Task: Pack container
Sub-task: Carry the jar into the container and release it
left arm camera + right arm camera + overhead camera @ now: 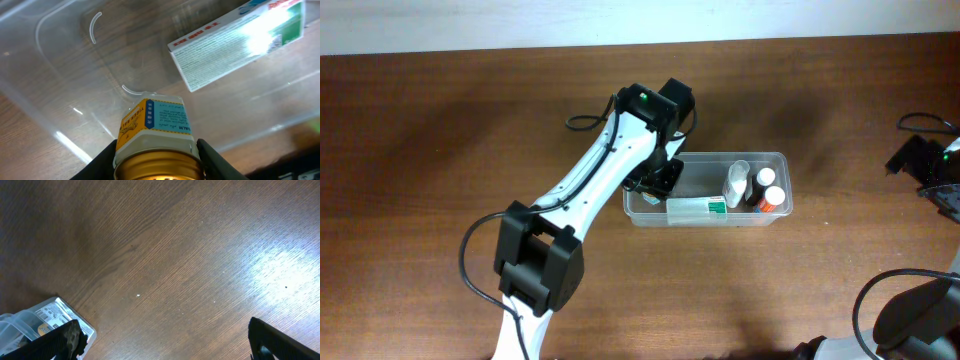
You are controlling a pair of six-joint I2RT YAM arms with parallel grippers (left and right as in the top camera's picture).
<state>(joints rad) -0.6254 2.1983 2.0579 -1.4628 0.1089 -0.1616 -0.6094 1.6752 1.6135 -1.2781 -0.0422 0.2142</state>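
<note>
The container (760, 154) stands on the table (440, 120), with its long side running left to right in the overhead view. Packing is judged to be well advanced. A white box with a green end (696, 208) is laid flat along the container wall nearest the robot's base, and three bottles (765, 180) are stood together at the container's right end. One jar (155, 127), gold-lidded with a yellow and blue label, is gripped between the left fingers (658, 180), which are closed on its sides just below the lid. The jar is held over the floor of the container's left end; whether it touches that floor cannot be told. The right fingers (920, 160) are spread wide with nothing held in them, and are placed well to the right of the container over bare table. What is left, by this reading, is for the jar to be set down and released. No further loose items are seen outside the container. Open room is available at the container's left end, where the floor is bare between the left wall and the box. The box's near corner lies close to the jar, so contact with it is to be avoided during lowering. The container's rim and rounded left corner are just beside the left fingers, so a straight upward withdrawal is judged to offer the clearest exit.
</note>
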